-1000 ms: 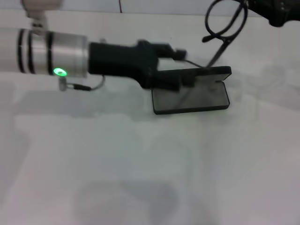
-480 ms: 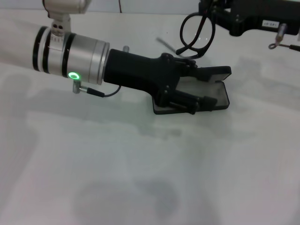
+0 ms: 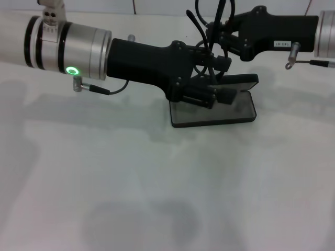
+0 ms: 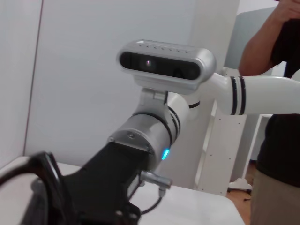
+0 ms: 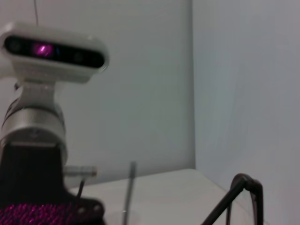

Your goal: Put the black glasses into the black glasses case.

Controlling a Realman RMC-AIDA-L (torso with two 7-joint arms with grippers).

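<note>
The black glasses case (image 3: 233,112) lies open on the white table, its lid (image 3: 245,80) tipped back. My right gripper (image 3: 216,35) reaches in from the upper right, shut on the black glasses (image 3: 209,49). They hang just above the case with their temple arms pointing up. My left gripper (image 3: 221,79) comes from the left and is open over the case's left half, its fingers on either side of the hanging frame. The frame's edge shows in the left wrist view as glasses (image 4: 47,173) and in the right wrist view as glasses (image 5: 241,185).
The left arm's silver and black forearm (image 3: 78,49) stretches across the back left of the table. A thin cable (image 3: 99,90) hangs from it. A person (image 4: 281,117) stands beside the robot. The white table (image 3: 157,183) extends toward the front.
My right gripper has carried the glasses left and down, close to the left gripper above the case. The left gripper has risen slightly over the case.
</note>
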